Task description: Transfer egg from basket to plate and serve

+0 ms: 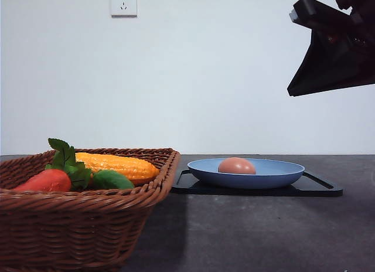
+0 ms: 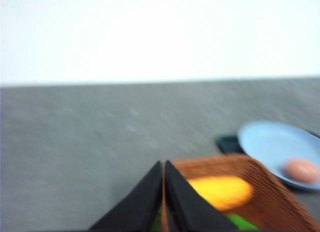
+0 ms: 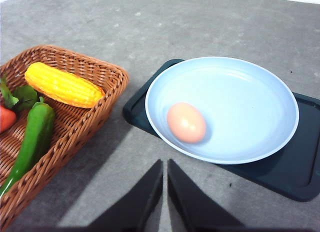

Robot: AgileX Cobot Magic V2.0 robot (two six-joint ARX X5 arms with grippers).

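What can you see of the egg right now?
The egg is a small, smooth, matte pinkish-brown oval, whole as far as shows. It lies on its side inside the blue plate, off-centre toward the basket, resting on the plate's floor. Nothing else touches it; both grippers are clear of it.

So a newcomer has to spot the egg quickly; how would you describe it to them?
Find the black tray right of the wicker basket. The blue plate sits on it, and the egg lies in that plate. It is the smooth pinkish-brown oval; the vegetables are all in the basket.
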